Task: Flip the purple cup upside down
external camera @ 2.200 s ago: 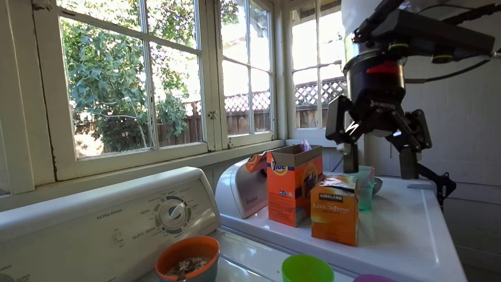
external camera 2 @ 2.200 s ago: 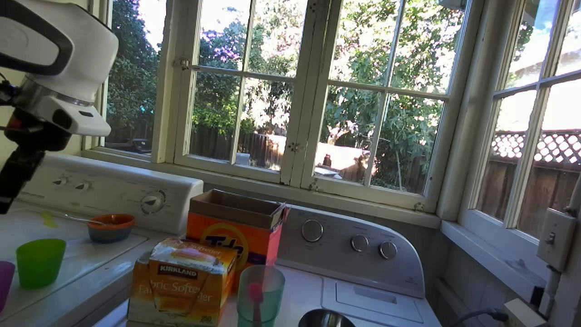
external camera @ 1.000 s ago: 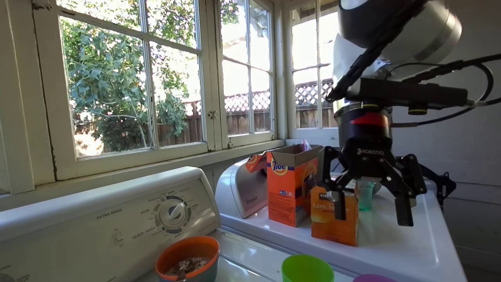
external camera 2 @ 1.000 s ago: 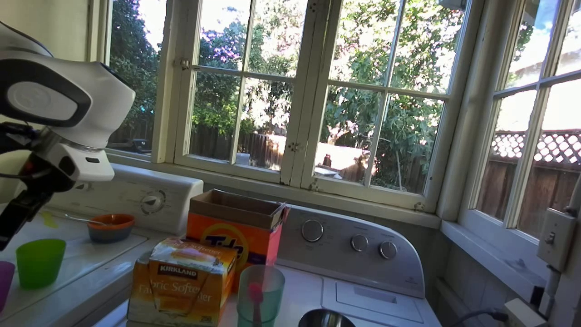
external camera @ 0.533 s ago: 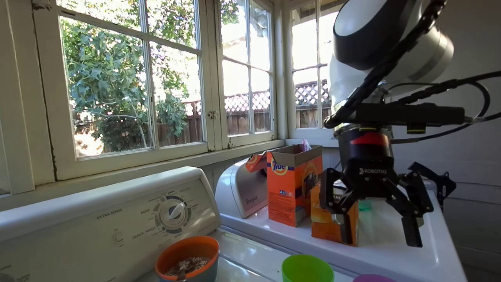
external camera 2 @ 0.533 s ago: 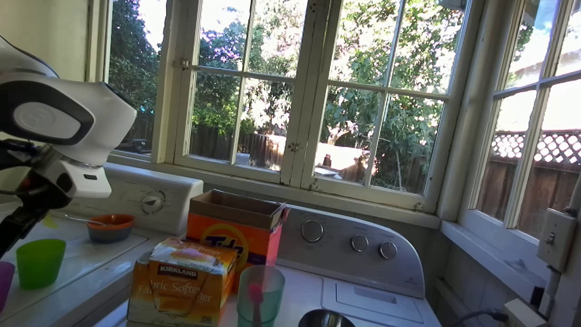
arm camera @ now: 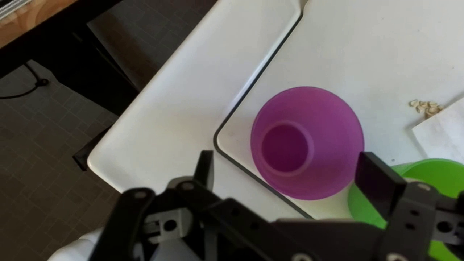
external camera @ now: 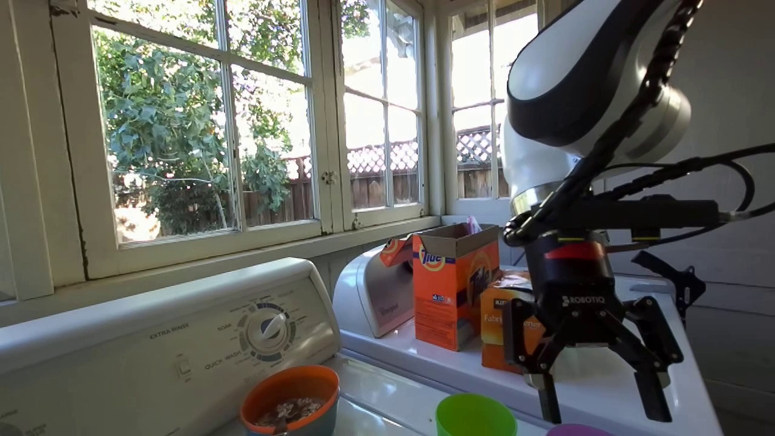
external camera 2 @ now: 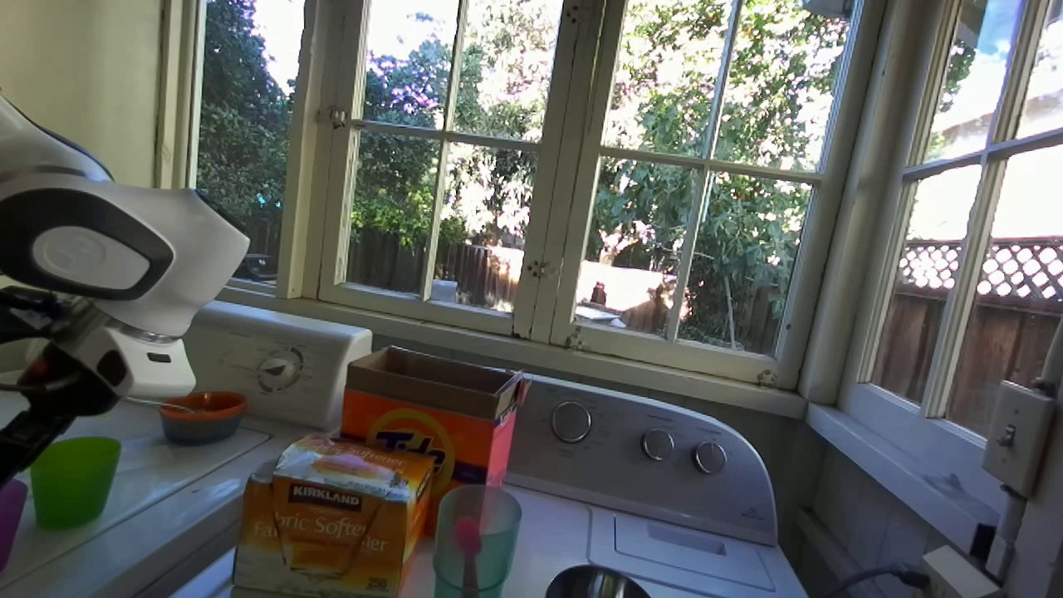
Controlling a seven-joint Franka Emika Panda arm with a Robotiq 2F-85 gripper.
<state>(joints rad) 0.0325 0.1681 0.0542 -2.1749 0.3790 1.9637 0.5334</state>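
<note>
Noted mouth up: purple cup point(arm camera: 307, 143)

In an exterior view: gripper point(external camera: 605, 415) lower right, fingers wide apart, holding nothing.
In an exterior view: purple cup at lower left edge, beside lime-green cup point(external camera 2: 75, 486).
Wrist view: purple cup right of centre.

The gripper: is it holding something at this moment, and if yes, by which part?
Nothing is held. The gripper is open, and the purple cup stands below it on the white surface, not clamped.
</note>
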